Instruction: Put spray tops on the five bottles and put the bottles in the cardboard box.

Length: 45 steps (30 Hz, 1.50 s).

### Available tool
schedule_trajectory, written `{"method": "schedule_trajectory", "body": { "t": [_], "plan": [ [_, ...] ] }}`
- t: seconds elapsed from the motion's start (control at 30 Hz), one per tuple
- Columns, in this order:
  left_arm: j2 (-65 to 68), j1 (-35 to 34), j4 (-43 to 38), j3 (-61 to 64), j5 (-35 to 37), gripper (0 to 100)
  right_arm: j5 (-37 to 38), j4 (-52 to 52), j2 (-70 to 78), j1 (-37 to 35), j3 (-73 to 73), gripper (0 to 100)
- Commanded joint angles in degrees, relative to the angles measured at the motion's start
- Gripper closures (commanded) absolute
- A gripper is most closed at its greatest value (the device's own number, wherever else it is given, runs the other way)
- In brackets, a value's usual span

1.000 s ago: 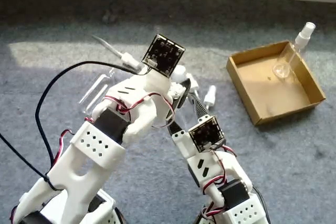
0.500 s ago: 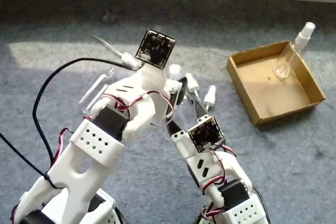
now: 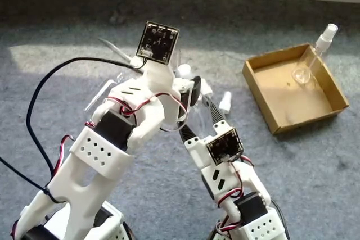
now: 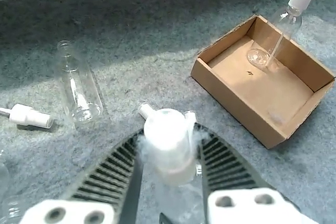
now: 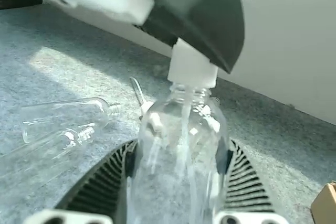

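**Second bottle being capped; one of five is sitting boxed.**
Nearest, the right gripper [image 5: 178, 157] is clamping a clear bottle [image 5: 181, 124] by its body, over the middle of the carpet [image 3: 315, 161]. Just above, the left gripper [image 4: 169, 141] is pinching a white top [image 5: 191, 69] and holding it on the bottle's neck; how fully it is sitting cannot be told. Beyond, uncapped bottles [image 5: 68, 113] and spare tops [image 3: 225, 103] are lying loose on the carpet. Farthest, toward the carpet's right edge, the box [image 4: 231, 106] is holding one capped bottle [image 3: 312, 57], which is leaning over its far wall. By judgement, one is done, one is nearing capping, and three are waiting.
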Motion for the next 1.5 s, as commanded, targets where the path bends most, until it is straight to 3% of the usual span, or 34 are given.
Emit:
{"method": "schedule_trajectory", "body": {
  "t": [0.0, 0.4, 0.8, 1.47],
  "plan": [
    [-3.12, 0.13, 0.79, -3.91, 0.44, 99, -0.53, -2.59, -1.36, 1.54, 0.13, 88.9],
    [0.66, 0.04, 1.23, -11.03, 0.35, 99, -0.53, -2.42, -1.36, 1.45, 0.13, 88.9],
    [12.44, 0.04, 17.32, -26.15, 0.35, 99, -0.18, -2.59, -1.36, 1.63, 0.13, 88.9],
    [12.35, -0.31, 22.15, -26.59, 4.66, 99, -0.44, -2.59, -1.36, 1.71, 0.04, 88.9]
  ]
}}
